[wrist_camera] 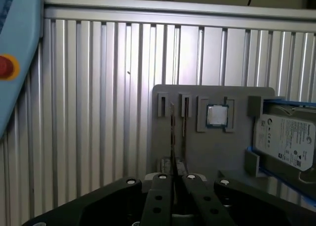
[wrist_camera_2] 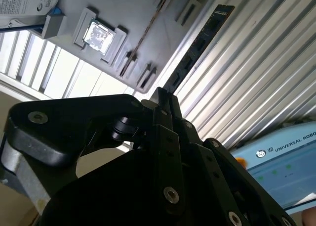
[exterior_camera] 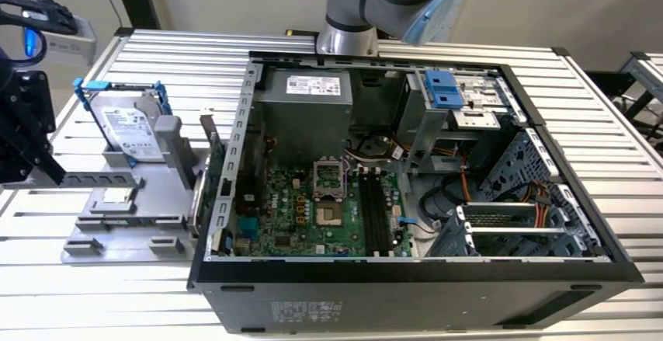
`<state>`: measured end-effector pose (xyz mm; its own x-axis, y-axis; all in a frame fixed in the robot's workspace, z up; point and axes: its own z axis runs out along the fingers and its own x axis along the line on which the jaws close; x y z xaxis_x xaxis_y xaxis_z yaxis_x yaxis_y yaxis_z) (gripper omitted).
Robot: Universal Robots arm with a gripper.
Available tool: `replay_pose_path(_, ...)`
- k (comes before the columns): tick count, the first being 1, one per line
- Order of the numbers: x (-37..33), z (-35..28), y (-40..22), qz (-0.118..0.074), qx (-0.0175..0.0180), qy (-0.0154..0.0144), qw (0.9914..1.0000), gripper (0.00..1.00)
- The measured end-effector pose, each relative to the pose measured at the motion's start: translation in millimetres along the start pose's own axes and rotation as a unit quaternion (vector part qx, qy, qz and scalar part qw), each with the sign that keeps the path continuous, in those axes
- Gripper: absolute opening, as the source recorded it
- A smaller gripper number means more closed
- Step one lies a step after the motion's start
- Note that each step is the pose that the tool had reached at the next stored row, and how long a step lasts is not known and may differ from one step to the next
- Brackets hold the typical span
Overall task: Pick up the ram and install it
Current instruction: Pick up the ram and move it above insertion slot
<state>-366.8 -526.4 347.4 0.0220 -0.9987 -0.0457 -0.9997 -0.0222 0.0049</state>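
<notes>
- The ram (wrist_camera_2: 200, 40) is pinched at one end by the jaws, which are closed down narrow on it. The rest of the stick pokes straight out past the tips.
- In the first wrist view the ram (wrist_camera: 172, 132) is seen edge-on, just a thin dark line coming out from between the jaw tips.
- In the second wrist view its chip side is shown, with the far end set against the ribbed counter (wrist_camera_2: 247, 67) just beside the grey holder tray (wrist_camera_2: 143, 18). It looks clear of the tray's narrow slots.
- The processor chip (wrist_camera: 216, 115) is sat in its square pocket on the tray, and the hard drive (wrist_camera: 284, 142) in its blue frame is propped right beside it.
- In the exterior view the tray (exterior_camera: 114, 236) is found at the exterior view's left, with the open computer case (exterior_camera: 414, 275) just beside it on the counter.
- The motherboard (exterior_camera: 300, 209) and its long black memory slots (exterior_camera: 375, 213) are laid out inside the case. The ram is in the jaws, not yet fitted there.
</notes>
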Motion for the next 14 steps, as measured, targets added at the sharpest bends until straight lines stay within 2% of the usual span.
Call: replay_pose_path(14,-1.0,-22.1,0.1,0.0,0.0,0.0,1.0,0.0)
